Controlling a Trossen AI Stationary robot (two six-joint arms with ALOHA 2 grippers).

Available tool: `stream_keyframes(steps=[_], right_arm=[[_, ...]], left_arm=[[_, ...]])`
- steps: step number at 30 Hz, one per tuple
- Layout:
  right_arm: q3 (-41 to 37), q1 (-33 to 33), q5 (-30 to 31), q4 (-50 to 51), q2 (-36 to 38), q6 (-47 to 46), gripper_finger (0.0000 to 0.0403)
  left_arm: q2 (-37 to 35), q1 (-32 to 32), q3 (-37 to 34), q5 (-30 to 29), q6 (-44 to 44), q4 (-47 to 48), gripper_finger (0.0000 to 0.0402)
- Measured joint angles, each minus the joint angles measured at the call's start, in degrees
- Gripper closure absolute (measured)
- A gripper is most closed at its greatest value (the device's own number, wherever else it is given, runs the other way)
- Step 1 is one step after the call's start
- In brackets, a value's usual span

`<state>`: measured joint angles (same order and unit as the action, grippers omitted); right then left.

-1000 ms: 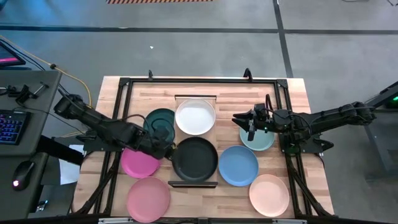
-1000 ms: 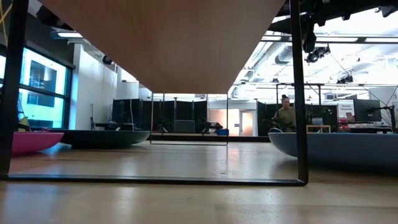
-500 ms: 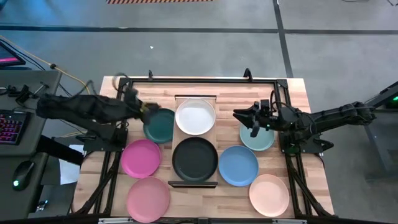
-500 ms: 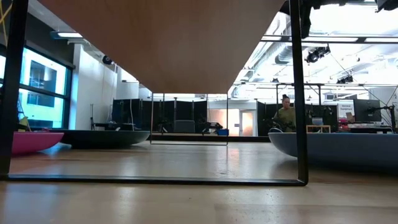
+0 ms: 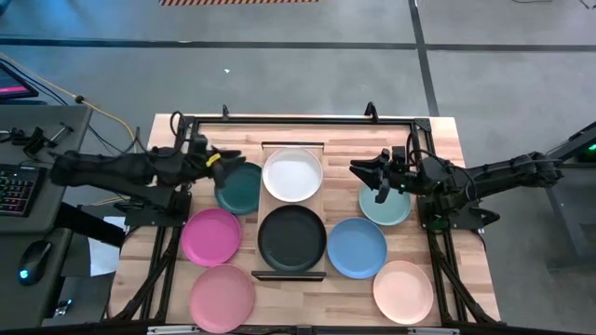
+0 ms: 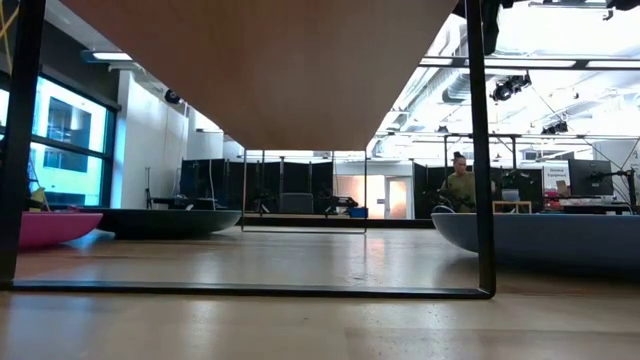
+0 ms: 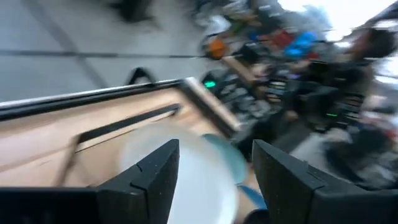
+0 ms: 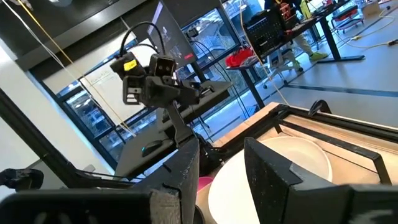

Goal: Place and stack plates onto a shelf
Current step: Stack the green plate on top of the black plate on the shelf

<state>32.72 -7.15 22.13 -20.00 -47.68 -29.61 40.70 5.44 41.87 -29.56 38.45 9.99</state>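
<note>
The shelf [image 5: 323, 207] is a light-wood board with dark end rails. It carries the white plate [image 5: 292, 174] at its far end and the black plate [image 5: 292, 237] at its near end. The other plates lie flat on the tabletop: dark teal [image 5: 242, 189], magenta [image 5: 210, 236], pink [image 5: 222, 296], mint [image 5: 386, 208], blue [image 5: 357, 247], peach [image 5: 403, 290]. My left gripper [image 5: 222, 159] hovers open over the teal plate's far left rim, empty in its wrist view [image 7: 214, 171]. My right gripper [image 5: 374, 177] stands open above the mint plate's far left rim, with nothing between its fingers [image 8: 221, 165].
A dark metal frame [image 5: 298, 121] runs around the tabletop, with posts at its corners. In the low view the shelf's underside [image 6: 260, 70] spans overhead between dark uprights [image 6: 478, 150]. A desk with a keyboard [image 5: 19, 191] stands left of the table. A person [image 6: 460, 185] is far back in the room.
My left gripper has drawn back from the black plate's left rim, swinging toward the table's far left, and now hovers over the teal plate's far rim. The black plate stays on the shelf's near end. My right gripper has barely shifted.
</note>
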Motion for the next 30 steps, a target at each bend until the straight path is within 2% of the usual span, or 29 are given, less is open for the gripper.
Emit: stream_keyframes(steps=[3,7,12,19,21,23,25,27,30], right_arm=[[0.0,1.0,0.0,-0.5,0.0,-0.1,0.0292],[0.0,2.3,-0.1,-0.7,0.0,0.0,0.0292],[0.0,2.9,-1.8,-0.7,0.0,0.0,0.0292],[0.0,2.9,-2.6,0.2,0.0,0.0,0.0292],[0.0,2.9,-2.6,0.7,0.0,0.0,0.0292],[0.0,2.9,-2.6,1.0,0.0,0.0,0.0292],[0.0,3.0,-2.7,1.0,0.0,0.0,0.0292],[0.0,3.0,-2.6,1.3,0.0,0.0,0.0292],[0.0,3.0,-2.6,1.7,0.0,0.0,0.0292]], left_arm=[[-0.1,-2.2,-2.7,6.8,-5.8,-12.2,0.0204],[-0.1,-3.6,-2.8,10.5,-12.3,-12.1,0.0204],[-0.6,-3.6,-2.8,11.1,-18.1,-11.5,0.0204],[-0.6,-3.6,-2.8,11.1,-17.5,-11.2,0.0204],[-0.5,-3.7,-2.7,7.8,-15.1,-10.2,0.0204],[-0.5,-5.2,-1.5,1.4,-10.8,-4.4,0.0204],[-0.3,-8.7,0.8,-2.8,-5.8,5.2,0.0204],[0.2,-13.7,3.4,-2.5,0.3,15.2,0.0204],[1.2,-22.1,5.3,3.1,5.9,28.0,0.0204]])
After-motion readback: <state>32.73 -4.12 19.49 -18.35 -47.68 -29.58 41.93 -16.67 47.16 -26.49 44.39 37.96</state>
